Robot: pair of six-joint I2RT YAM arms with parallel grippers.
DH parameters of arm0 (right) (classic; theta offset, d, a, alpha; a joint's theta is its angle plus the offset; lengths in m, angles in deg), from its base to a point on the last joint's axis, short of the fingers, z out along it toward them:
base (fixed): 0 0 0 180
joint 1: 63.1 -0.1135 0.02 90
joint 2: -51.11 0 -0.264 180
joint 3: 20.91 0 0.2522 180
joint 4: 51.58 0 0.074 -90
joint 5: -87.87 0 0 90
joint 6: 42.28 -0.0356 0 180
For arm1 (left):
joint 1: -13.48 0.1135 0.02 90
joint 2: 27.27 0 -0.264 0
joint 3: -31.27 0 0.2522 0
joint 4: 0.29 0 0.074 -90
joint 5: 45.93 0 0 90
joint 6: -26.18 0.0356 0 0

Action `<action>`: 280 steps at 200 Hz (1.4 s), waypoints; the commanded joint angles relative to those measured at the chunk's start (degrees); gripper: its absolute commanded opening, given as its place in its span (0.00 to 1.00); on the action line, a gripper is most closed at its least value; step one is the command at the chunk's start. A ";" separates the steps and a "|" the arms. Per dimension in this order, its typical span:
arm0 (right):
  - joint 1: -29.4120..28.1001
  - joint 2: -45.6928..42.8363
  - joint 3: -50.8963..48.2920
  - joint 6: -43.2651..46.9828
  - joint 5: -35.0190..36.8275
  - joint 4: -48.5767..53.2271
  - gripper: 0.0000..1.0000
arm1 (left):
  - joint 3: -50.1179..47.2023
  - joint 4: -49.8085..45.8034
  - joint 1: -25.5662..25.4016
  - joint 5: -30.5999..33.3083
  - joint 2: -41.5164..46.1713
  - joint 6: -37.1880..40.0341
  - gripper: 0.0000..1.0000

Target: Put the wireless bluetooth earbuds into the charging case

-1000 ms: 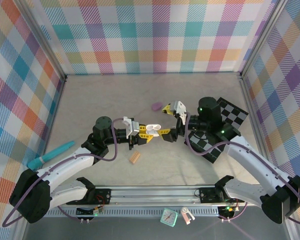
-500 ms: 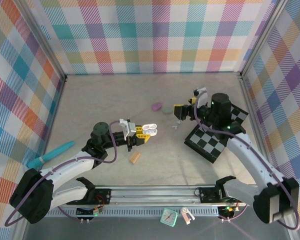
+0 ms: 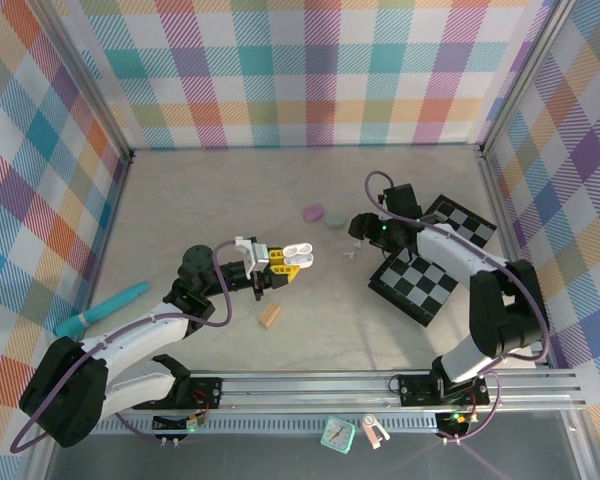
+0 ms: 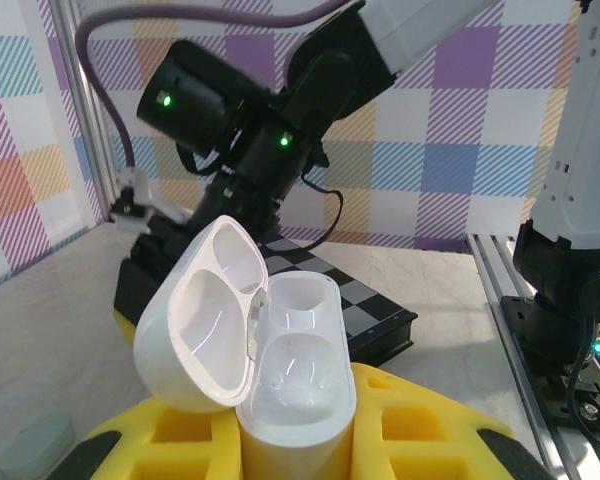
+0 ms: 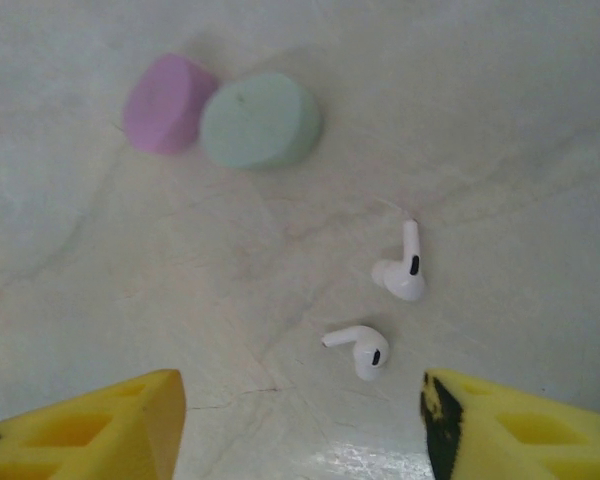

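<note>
Clamping open white charging case (image 4: 292, 365)

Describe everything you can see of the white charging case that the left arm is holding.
The charging case is a glossy white plastic pebble with rounded corners. Its hinged lid is swung open to one side, showing two smooth hollows inside. The wells in the base look empty. It stands roughly upright, held in the air, clamped at its lower body between the yellow fingers of the left tool. Nothing else touches it.
</note>
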 commanded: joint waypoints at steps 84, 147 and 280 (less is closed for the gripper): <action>0.39 11.63 2.23 -5.22 -5.13 -1.03 0.42 | -0.43 3.12 0.82 -1.60 -0.95 0.08 0.00; 0.38 13.62 2.01 -5.22 -8.13 -1.57 0.37 | -0.29 2.85 0.96 -1.79 -1.03 0.19 0.00; 0.43 15.96 2.14 -5.18 -8.51 -3.03 0.19 | -0.43 2.25 0.96 -1.91 -0.59 0.29 0.00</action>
